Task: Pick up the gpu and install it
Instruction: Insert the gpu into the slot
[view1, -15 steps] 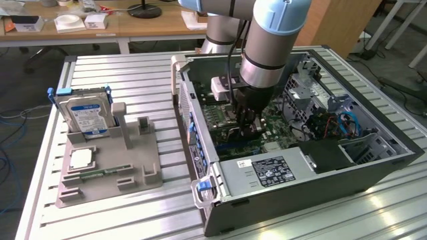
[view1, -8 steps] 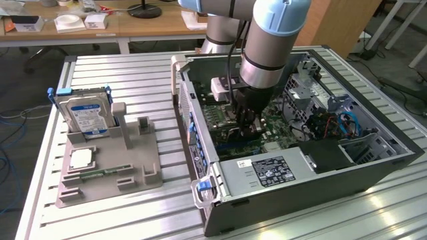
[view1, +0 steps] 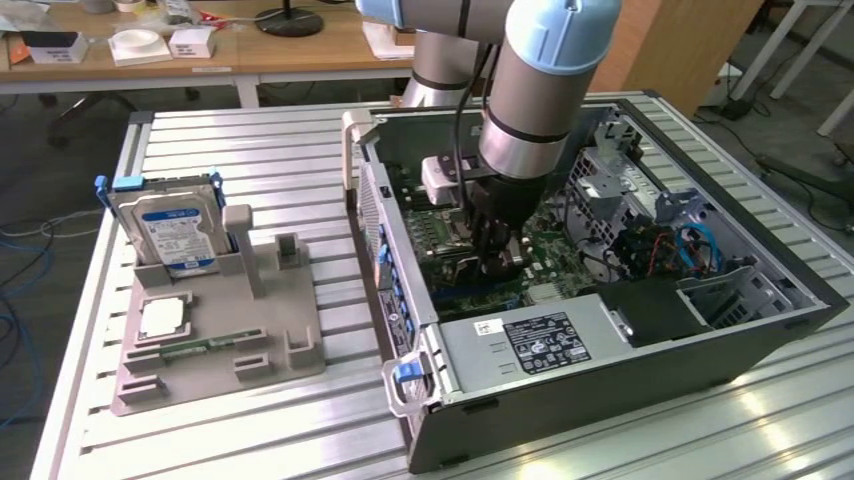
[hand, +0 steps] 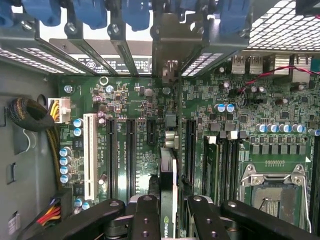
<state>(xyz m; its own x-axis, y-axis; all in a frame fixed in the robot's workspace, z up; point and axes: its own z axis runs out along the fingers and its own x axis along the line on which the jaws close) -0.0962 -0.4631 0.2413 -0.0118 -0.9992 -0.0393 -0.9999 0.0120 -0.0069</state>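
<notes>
The slatted metal surface (view1: 267, 170) fills most of the exterior view, with a wooden desk along the upper left of the frame. On it, right of centre, lies the open computer case (view1: 694, 340), side panel off, motherboard (view1: 567, 265) facing up. The robot arm (view1: 541, 90) drops from the top centre of the frame into the case, its grey and light-blue links ending in the black claw (view1: 501, 255) low over the board.

In the left half of the exterior view sits a grey parts holder (view1: 220, 335). A silver hard drive (view1: 167, 225) with a blue label stands upright in its slot toward the upper left; a narrow green RAM stick (view1: 200, 347) lies flat lower down, near a square chip (view1: 160, 317).

In the wrist view, the claw (hand: 167, 217) appears at the bottom centre of the frame, its dark fingers (hand: 145, 220) pressed in on the gpu (hand: 168, 185), pinching it edge-on. The card stands upright and runs up the middle of the frame toward the rear bracket slots (hand: 170, 45), lined up beside the long black expansion slots (hand: 131, 155) and the white slot (hand: 90, 155). Whether its lower edge is seated in a slot cannot be told. The empty CPU socket (hand: 272, 192) sits at the lower right of that frame, and a bundle of coloured power wires (hand: 50, 212) at the lower left.
</notes>
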